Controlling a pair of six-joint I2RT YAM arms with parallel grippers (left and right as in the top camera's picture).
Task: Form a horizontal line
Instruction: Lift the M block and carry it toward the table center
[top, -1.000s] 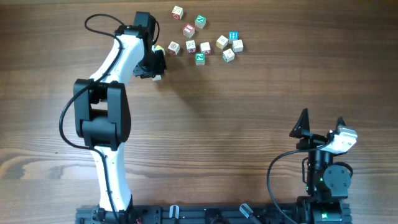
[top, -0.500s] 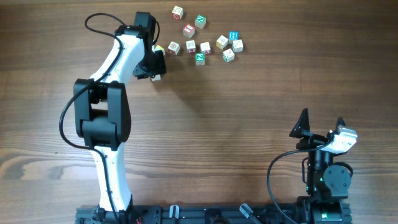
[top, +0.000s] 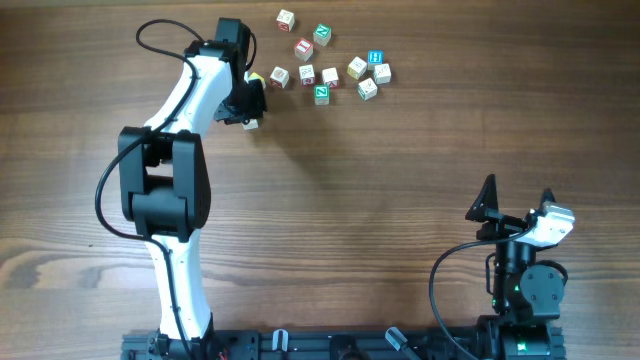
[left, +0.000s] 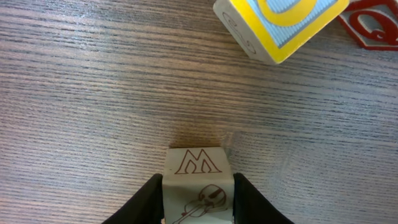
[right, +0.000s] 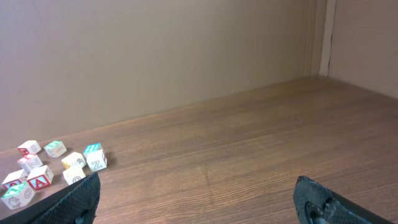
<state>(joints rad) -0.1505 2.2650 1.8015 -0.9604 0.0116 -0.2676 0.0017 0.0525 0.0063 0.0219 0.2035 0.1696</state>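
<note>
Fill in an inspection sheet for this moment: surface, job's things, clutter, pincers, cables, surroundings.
Surface: wooden table, bare grain.
Job's things: letter cubes in a loose cluster, no straight row yet; M cube apart from them.
Clutter: blue-faced cube and red-faced cube mixed into the cluster.
Pincers: left pincer closed on the M cube; right pincer open, empty, far from the cubes.
Cables: black cable looped over the left arm; second cable by the right arm's base.
Surroundings: plain wall behind the table.
</note>
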